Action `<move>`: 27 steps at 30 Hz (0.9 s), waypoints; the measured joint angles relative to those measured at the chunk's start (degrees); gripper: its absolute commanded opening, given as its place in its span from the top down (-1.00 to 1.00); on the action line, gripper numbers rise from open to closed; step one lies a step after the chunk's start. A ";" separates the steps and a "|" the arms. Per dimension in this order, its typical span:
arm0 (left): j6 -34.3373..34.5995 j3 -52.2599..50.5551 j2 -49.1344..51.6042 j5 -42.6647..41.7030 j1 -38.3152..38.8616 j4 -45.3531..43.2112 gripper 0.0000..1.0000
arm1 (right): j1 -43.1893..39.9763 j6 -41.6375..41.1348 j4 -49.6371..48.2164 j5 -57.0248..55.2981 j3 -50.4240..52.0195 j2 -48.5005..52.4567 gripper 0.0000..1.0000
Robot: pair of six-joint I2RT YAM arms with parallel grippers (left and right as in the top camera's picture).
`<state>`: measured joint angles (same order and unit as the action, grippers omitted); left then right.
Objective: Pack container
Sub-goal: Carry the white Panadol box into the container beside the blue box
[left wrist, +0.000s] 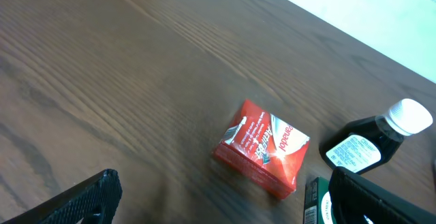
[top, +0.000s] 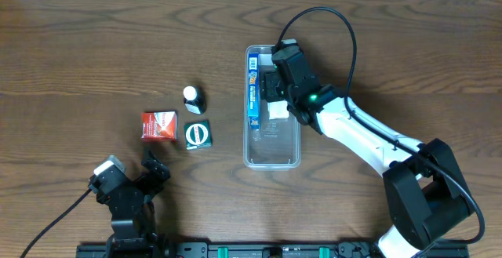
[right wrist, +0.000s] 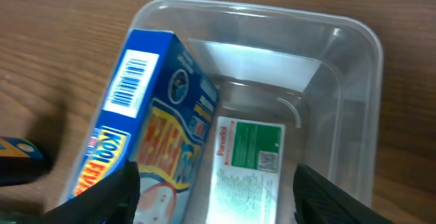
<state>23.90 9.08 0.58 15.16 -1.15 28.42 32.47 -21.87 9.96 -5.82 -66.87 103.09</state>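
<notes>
Overhead: the container (top: 272,144) lies mid-table with a blue box (top: 252,85) inside along 1 long wall. The right gripper (top: 274,81) hangs over its far end, and the left gripper (top: 154,166) is well apart.

Left wrist: jaws wide and empty, with a red box (left wrist: 262,148) and a dark bottle (left wrist: 371,139) ahead.

Right wrist: jaws wide, holding nothing, above a green-labelled box (right wrist: 246,163) on the container's floor.

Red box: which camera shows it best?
The left wrist view. The red box fills the middle there, close up, with its white lettering showing. The overhead view shows the red box too, but small, left of the container. The right wrist view doesn't show it at all.
</notes>
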 measured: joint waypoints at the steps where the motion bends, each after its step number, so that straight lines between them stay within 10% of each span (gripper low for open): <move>1: 0.00 0.00 0.00 0.00 0.00 0.00 -0.96 | -0.04 0.35 0.48 0.02 0.00 -0.09 -0.17; 11: 0.00 0.00 0.00 0.00 0.00 0.02 -0.96 | 0.35 -1.79 11.23 5.46 -0.04 -2.45 0.91; 27: 0.00 0.00 0.00 0.00 0.00 0.02 -0.96 | 5.42 -2.27 19.80 4.90 -0.02 -1.55 0.98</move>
<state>23.90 9.08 0.58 15.16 -1.15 28.45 37.89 -24.14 29.76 -0.93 -66.89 101.54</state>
